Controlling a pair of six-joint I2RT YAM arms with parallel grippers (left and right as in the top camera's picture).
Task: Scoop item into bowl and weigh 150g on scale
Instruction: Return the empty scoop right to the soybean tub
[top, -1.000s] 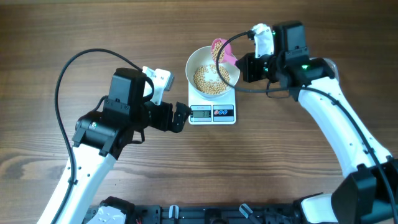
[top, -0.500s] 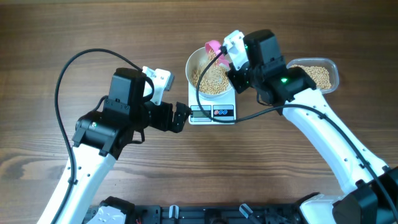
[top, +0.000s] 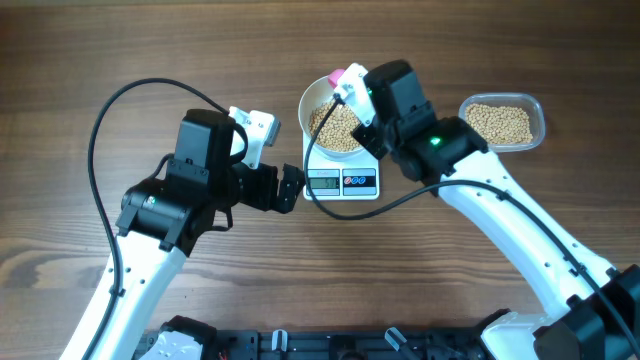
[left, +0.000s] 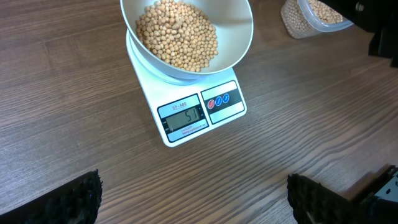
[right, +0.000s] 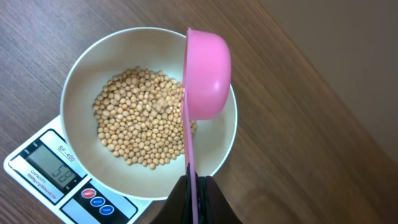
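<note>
1. Looking down from the overhead camera, the right arm's body hides the near right rim of the bowl (top: 310, 105). It also makes the right end effector (top: 350, 92) hard to make out. Only the cup of a pink scoop (top: 340, 77) shows, at the bowl's far rim. The bowl stands on the scale (top: 342, 183) and holds a heap of beans (top: 332, 125). The left end effector (top: 292, 188) sits just beside the scale's left edge, not touching it. A clear tub (top: 538, 115) with more beans lies to the right on the desk (top: 100, 60), well apart from the scale.
2. In the left wrist view, only the two dark fingertips of the left end effector show, cut off at the bottom corners. They are spread wide with nothing between them. The scale and bowl lie ahead, apart from the fingertips. The top edge cuts off the bowl's far rim. The digits on the display (left: 185, 117) are too small to read with certainty. The tub is cropped at the top right.
3. In the right wrist view, the right end effector's fingers are pressed narrow on the scoop's thin handle at the bottom edge. The cup hangs over the bowl's right side and is turned edge-on, so its inside is hidden. The beans lie in the bowl's bottom, below and left of the cup. The bowl covers most of the scale; only its front corner shows, with the display and buttons (right: 93, 199).
</note>
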